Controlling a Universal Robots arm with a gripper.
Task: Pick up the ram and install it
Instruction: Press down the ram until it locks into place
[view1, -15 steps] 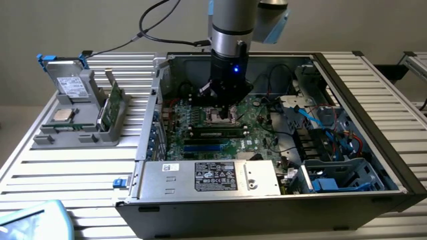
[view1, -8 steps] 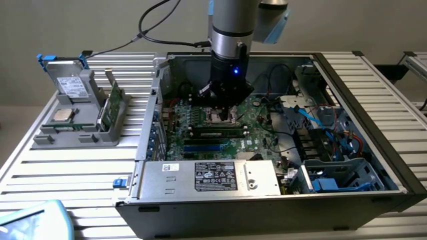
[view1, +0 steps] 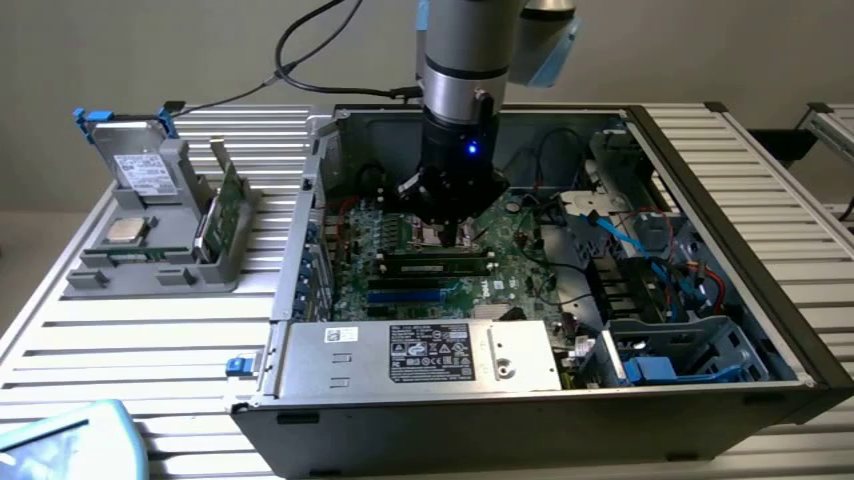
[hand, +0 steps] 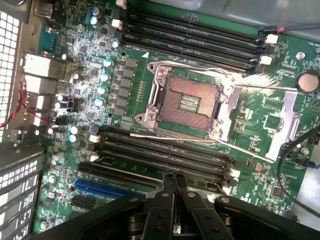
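A slatted table (view1: 160, 330) carries an open computer case (view1: 747, 250), and the arm reaches straight down into it over the motherboard (hand: 260, 115). The claw (view1: 447, 235) is fully closed with nothing between its fingers, and its tip hangs just beside the bare processor socket (hand: 190, 100), above the nearer bank of memory slots (hand: 165, 152). In the exterior view the ram (view1: 430, 265) stands on edge in one of those slots, just in front of the claw, so the work in hand looks like seating it, not carrying it. Whether the tip actually touches the stick cannot be told. To do this well, the closed tip should bear straight down on the top edge of the ram, not on the slot walls or the socket. Pressure near one end alone would likely tilt the stick, so each end wants its own push until the latches close.
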